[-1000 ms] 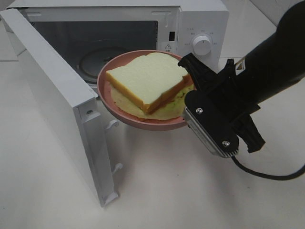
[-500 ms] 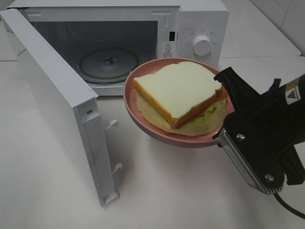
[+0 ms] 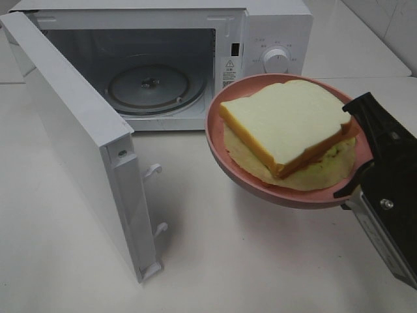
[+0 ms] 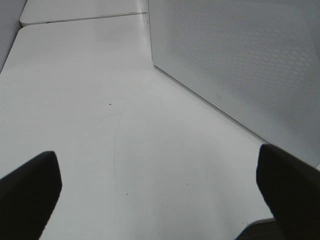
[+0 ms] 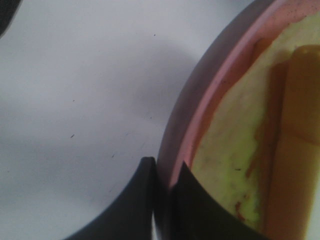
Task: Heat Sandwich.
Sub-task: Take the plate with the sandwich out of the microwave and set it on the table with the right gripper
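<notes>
Right gripper (image 5: 162,200) pinched on pink plate (image 3: 221,150) rim; sandwich (image 3: 287,124) rides on it, held off the table in front of microwave (image 3: 273,26) (door open). Left gripper (image 4: 160,185) fingers spread wide, empty.

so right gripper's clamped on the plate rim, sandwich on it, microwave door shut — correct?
Not quite: the microwave door is open, swung wide with the turntable visible inside, as the exterior high view shows. The rest holds: the right gripper is clamped on the pink plate rim, the sandwich on it.
</notes>
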{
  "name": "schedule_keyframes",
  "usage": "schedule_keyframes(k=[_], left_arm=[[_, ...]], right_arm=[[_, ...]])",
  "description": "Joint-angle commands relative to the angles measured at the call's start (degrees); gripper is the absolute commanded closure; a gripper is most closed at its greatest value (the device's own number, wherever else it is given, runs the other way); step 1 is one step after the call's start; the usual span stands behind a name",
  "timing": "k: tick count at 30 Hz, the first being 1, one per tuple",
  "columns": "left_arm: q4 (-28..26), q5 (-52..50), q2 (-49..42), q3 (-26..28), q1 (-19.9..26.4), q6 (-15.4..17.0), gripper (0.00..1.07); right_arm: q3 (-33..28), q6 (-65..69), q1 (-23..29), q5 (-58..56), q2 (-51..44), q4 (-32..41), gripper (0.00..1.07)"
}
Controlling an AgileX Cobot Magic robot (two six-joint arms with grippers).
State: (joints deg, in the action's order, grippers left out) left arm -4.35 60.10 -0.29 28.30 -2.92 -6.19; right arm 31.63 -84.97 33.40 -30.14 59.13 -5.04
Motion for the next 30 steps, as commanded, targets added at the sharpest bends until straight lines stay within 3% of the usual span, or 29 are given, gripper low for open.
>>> schedule_keyframes(k=[1,11,30], left_arm=[[-0.29,-0.69,-0.86,-0.11,0.17,0.46,0.07],[-0.29,-0.69,-0.86,-0.11,0.17,0.46,0.07],[-0.29,-0.69,-0.86,-0.11,0.17,0.46,0.07]], right_arm=[[-0.92,3.84,0.11,-0.74,-2.92,-2.86,1.07],[-2.81,19.65,0.11,-6.19,-7.73,-12.66,1.07],[-2.81,46.87,0.11,-13.81,-7.73,-23.61,1.07]])
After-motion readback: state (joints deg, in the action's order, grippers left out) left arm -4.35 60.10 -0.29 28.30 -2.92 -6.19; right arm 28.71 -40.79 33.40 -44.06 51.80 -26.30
